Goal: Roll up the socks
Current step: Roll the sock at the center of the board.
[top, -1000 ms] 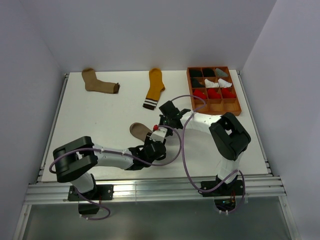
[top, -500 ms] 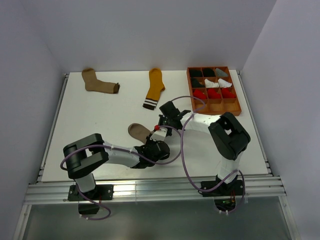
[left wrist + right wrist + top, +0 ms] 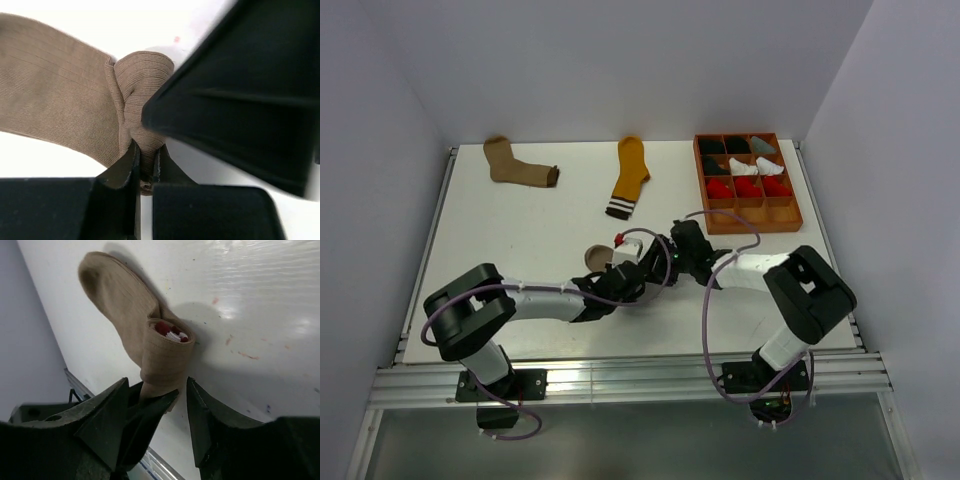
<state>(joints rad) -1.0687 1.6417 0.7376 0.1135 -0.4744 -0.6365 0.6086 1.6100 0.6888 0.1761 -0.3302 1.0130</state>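
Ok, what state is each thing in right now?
brown sock: partly rolled, striped cuff folded inside.
left hand: shut on the brown sock.
right hand: open, astride the rolled end.
tan sock: flat, unrolled.
mustard sock: flat, unrolled.
tray: near row empty, other rows hold rolled bundles.

No writing, label or number seems legible in any view.
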